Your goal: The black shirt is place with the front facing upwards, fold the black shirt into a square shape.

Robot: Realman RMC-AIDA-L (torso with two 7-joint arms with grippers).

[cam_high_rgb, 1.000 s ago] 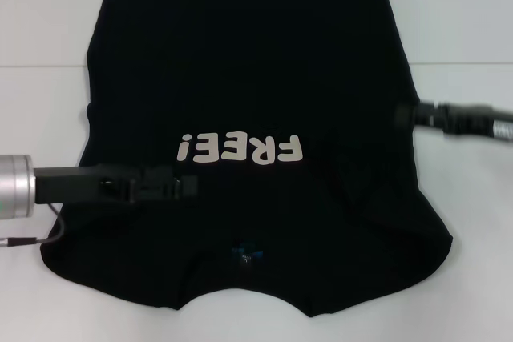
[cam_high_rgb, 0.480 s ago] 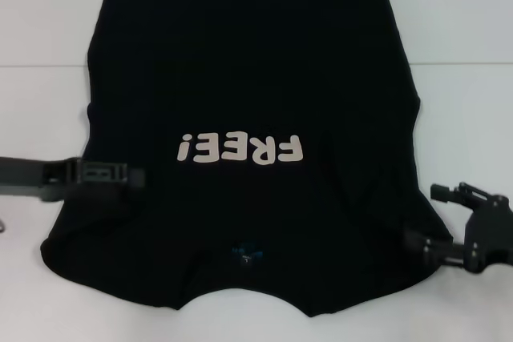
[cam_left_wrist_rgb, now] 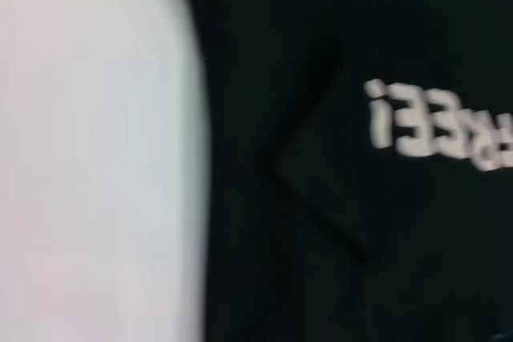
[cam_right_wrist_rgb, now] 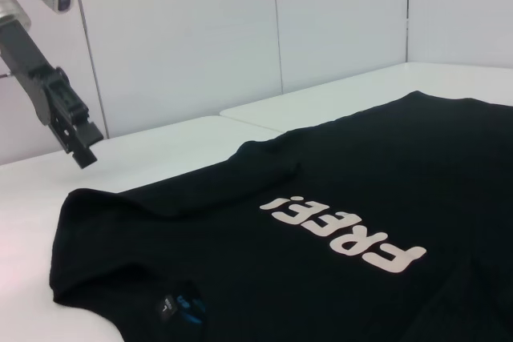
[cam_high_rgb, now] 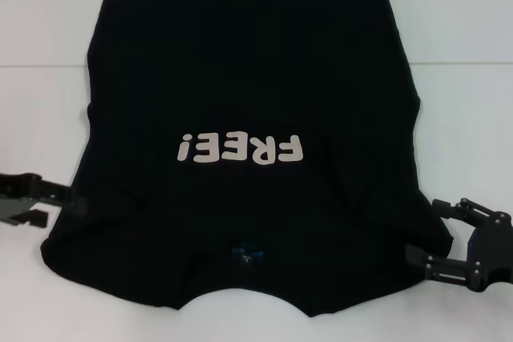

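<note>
Black shirt [cam_high_rgb: 248,142] lies flat on the white table [cam_high_rgb: 473,30], front up, "FREE!" lettering [cam_high_rgb: 240,149] upside down to the robot, collar edge nearest. Sleeves look already tucked in; side edges now roughly straight.

Change vs a sec ago: both arms have moved to the cloth's near corners. Left gripper [cam_high_rgb: 32,200] was over the chest beside the lettering, now sits at the shirt's left edge near the shoulder. Right gripper [cam_high_rgb: 449,234] dropped from mid-side to the near right corner, fingers spread, empty. Prob. means side folds done & the lengthwise fold comes next.

Left fingers: parted. Left wrist view is smeared.
</note>
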